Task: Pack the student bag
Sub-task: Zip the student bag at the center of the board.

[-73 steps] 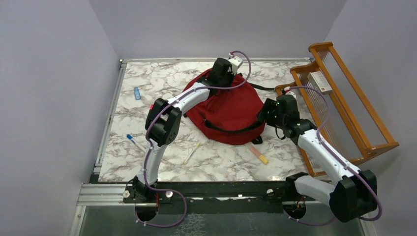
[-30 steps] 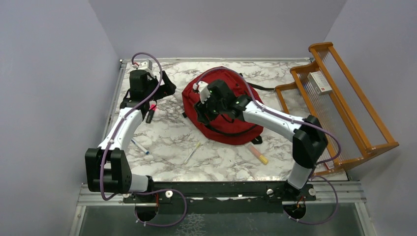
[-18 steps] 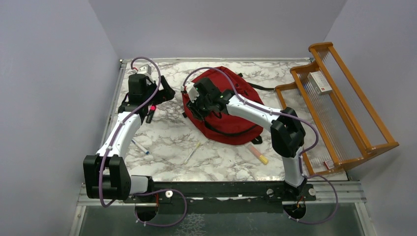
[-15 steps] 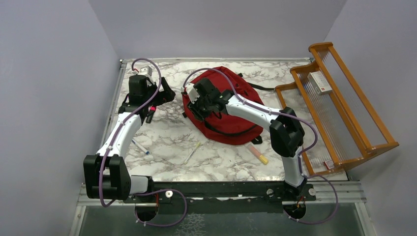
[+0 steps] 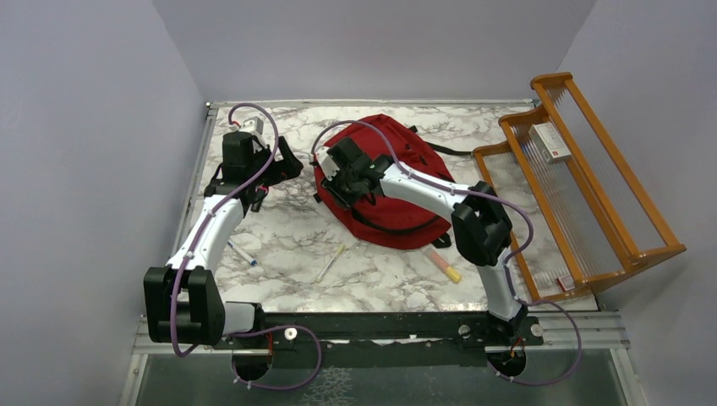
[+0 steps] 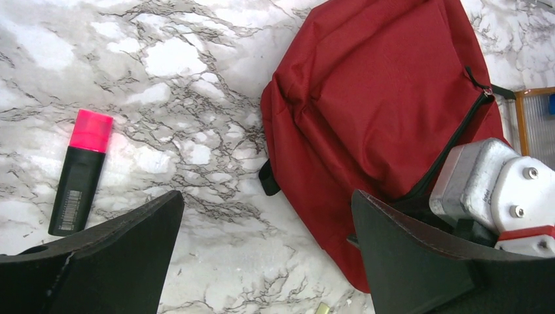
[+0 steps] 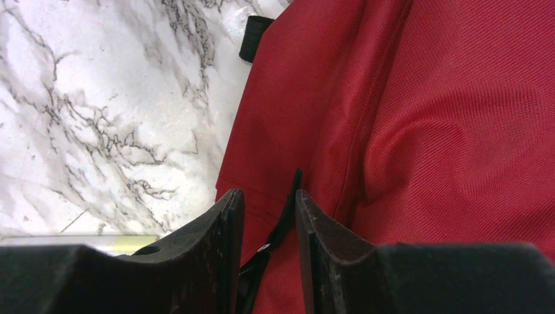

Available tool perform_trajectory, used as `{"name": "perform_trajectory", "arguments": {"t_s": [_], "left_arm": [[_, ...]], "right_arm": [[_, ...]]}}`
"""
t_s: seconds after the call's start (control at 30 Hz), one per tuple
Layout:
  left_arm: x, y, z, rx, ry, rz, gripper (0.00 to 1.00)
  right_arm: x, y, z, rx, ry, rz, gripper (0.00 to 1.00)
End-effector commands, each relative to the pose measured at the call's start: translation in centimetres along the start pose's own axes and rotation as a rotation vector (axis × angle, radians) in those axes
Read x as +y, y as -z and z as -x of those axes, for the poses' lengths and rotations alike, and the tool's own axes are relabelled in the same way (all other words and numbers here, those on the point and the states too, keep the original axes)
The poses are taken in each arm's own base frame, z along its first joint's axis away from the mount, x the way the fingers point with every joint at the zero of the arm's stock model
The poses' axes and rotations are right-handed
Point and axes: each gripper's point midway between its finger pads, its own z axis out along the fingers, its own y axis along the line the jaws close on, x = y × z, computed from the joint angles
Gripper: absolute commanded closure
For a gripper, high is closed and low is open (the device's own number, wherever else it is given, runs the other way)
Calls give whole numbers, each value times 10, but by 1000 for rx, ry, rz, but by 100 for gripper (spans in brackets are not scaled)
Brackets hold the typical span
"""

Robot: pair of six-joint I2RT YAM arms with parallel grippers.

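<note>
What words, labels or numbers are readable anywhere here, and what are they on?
No text can be read outright.
Pink-capped highlighter: a barcode label on its black body, digits too small to read.
White box in the wooden rack: a red mark and some print, too blurred to read.
Grey block on the right arm: faint embossed marks, unreadable.
Red backpack: no print visible.

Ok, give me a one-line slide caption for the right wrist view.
Right gripper straddles the black zipper pull of the red student bag, jaws narrowly apart, not yet clamped.
</note>
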Motion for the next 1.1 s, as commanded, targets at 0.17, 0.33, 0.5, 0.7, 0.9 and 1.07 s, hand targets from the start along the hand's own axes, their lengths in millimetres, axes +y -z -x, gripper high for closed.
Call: {"name": "perform_trajectory", "arguments": {"t_s": [0.17, 0.33, 0.5, 0.7, 0.9, 1.07], "left_arm": [[-8, 9, 1, -17, -3, -50, 1], [-10, 8, 0, -14, 0, -58, 1], [-9, 8, 0, -11, 1, -57, 1], [-6, 8, -3, -9, 2, -44, 1], [-4, 7, -4, -6, 6, -35, 1], [-12, 9, -5, -3, -21, -82, 1]], "right_arm": [[-12, -11, 0, 27, 2, -81, 63], [-14, -21, -8, 58, 3, -93, 65], [-16, -25, -9, 66, 1, -104, 70], [-15, -21, -5, 44, -8, -99, 89], [-1, -5, 13, -56, -25, -29, 99], [23, 18, 36, -177, -34, 104, 100]]}}
